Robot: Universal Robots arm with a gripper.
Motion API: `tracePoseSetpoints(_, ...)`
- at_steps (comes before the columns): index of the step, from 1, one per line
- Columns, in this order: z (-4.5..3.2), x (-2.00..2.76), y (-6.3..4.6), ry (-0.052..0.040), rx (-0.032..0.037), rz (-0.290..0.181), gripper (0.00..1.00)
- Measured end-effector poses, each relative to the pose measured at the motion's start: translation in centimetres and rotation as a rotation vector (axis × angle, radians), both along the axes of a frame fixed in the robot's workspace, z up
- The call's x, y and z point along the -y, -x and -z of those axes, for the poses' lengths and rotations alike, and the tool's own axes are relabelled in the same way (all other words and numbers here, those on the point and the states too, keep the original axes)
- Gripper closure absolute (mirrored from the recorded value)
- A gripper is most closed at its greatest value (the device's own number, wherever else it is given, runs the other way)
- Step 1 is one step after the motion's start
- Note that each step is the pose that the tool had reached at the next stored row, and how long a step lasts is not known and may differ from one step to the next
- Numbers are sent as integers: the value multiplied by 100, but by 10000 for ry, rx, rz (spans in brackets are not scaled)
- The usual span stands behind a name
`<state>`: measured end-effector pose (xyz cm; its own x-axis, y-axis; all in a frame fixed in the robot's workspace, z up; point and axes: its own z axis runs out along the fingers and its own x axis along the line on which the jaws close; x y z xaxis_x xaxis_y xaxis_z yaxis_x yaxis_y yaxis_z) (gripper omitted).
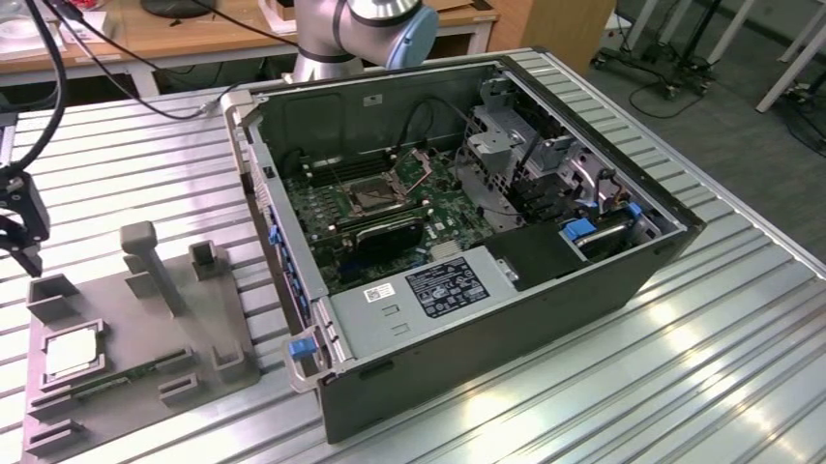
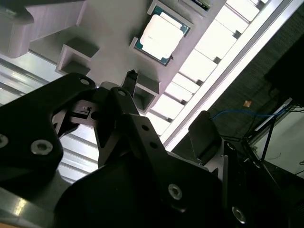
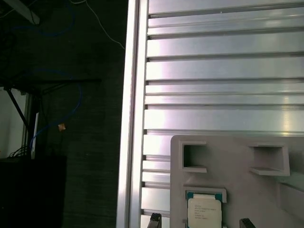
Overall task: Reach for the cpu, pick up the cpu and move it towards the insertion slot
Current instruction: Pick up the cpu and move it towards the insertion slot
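Exterior view first: the claw (image 1: pixel 21 242) hangs at the far edge on the exterior view's left, above the slatted metal tabletop (image 1: pixel 620 387) and over the far end of the grey tray (image 1: pixel 193 319), holding nothing. The cpu (image 1: pixel 72 353) lies flat in a square recess of that tray, silvery top up, near the claw but clearly apart from it. In the middle sits the open computer case (image 1: pixel 516 290), and on its green board is the insertion slot (image 1: pixel 374 196), a silver frame with a dark centre, well apart from the chip. The arm (image 1: pixel 348 34) rises behind the case. On to the second wrist view: the claw's black linkage looms up close, one fingertip (image 2: pixel 130 76) pokes out over a small tray pocket (image 2: pixel 145 92), and beyond it the cpu (image 2: pixel 161 34) shines bright, seated in the tray with nothing touching it. Now the first wrist view: two dark fingertips (image 3: pixel 154 221) stand spread wide, and the cpu (image 3: pixel 204 212) shows between them in its recess. So the claw (image 3: pixel 199 222) is open and empty, poised above the chip, with two empty tray pockets (image 3: pixel 194 156) just beyond and the tabletop slats (image 3: pixel 223 71) past those.
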<state>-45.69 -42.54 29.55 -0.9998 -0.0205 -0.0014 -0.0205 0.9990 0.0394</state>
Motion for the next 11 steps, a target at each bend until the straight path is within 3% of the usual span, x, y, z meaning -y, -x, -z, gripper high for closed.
tracePoseSetpoints(11, 154, 16, 0, 0, -1, 0, 29)
